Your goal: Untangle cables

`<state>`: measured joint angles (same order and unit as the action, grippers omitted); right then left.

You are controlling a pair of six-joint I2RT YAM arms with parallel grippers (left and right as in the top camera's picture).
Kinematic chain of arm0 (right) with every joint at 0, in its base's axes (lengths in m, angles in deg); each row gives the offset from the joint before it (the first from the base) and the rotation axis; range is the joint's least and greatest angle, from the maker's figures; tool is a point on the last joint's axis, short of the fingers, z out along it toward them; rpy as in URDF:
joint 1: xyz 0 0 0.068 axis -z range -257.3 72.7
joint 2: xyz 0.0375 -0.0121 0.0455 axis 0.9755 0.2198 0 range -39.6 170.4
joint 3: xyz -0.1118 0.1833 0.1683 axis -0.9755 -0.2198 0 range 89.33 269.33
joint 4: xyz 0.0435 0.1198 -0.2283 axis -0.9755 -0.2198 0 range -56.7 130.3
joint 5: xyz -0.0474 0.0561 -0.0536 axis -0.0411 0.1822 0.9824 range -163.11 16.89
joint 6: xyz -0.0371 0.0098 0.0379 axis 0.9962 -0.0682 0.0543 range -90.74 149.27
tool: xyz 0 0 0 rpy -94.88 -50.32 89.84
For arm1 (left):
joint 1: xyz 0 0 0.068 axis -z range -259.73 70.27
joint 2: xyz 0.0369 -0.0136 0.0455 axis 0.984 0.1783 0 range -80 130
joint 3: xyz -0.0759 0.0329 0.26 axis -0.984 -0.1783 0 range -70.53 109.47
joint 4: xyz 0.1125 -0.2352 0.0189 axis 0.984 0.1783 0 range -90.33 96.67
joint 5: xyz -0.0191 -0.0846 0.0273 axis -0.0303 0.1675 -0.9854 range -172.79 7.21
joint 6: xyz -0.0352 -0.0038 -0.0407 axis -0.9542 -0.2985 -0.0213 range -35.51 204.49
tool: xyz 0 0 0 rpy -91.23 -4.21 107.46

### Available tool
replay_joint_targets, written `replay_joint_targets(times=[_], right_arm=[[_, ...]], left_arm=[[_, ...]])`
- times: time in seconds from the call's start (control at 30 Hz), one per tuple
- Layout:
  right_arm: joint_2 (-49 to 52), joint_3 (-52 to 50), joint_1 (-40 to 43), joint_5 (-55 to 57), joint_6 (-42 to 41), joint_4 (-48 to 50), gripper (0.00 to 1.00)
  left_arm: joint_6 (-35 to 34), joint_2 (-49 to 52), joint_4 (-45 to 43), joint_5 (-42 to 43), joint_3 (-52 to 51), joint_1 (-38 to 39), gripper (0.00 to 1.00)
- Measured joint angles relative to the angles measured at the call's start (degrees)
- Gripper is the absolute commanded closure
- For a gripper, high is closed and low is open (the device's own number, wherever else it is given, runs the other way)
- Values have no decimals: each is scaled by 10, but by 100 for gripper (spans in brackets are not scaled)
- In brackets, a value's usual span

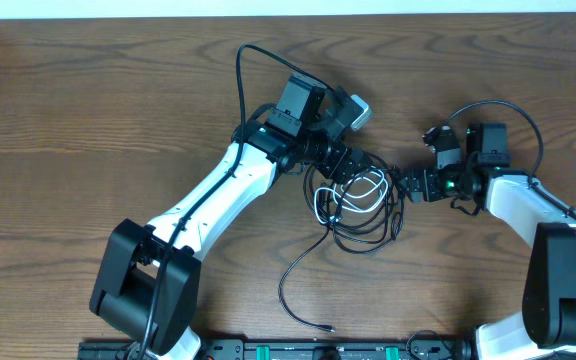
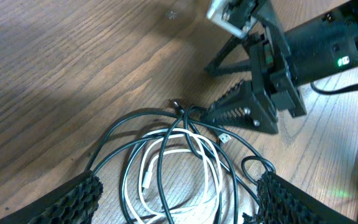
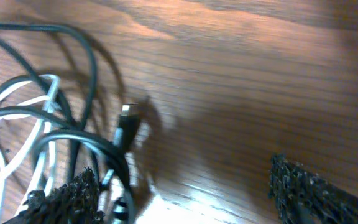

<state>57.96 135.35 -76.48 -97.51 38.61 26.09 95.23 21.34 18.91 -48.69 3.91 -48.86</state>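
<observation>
The cables [image 1: 360, 215] lie in a tangle at mid table: black loops wound around a white cable [image 1: 328, 205]. One black tail [image 1: 298, 265] trails toward the front edge and ends in a small plug. My left gripper [image 1: 366, 178] hovers open over the tangle. Its fingers [image 2: 73, 198] straddle the white cable [image 2: 148, 174] and the black loops [image 2: 191, 134] without pinching any. My right gripper [image 1: 405, 186] stands open at the tangle's right edge. In the right wrist view a black plug [image 3: 126, 129] and a cable run beside its left finger [image 3: 67, 198]; bare wood shows between the jaws.
The wooden table [image 1: 88, 120] stretches wide to the left and behind. Thick black arm wires [image 1: 240, 80] [image 1: 523, 115] arc over the left arm and the right arm. A black rail [image 1: 298, 350] runs along the front edge. The right gripper [image 2: 247, 109] sits close to the left one.
</observation>
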Motion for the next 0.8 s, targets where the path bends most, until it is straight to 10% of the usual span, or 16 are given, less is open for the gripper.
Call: replay_joint_targets(times=[0.27,0.6,0.8], right_arm=[[1,0,-60,0,-1,2,12],[20,2,-128,71,-19,45,99],[23,2,-128,57,-32,49,99]], left_arm=[[0,0,-4,0,0,0,19],[0,0,-7,0,0,0,20],[0,0,-6,0,0,0,19]])
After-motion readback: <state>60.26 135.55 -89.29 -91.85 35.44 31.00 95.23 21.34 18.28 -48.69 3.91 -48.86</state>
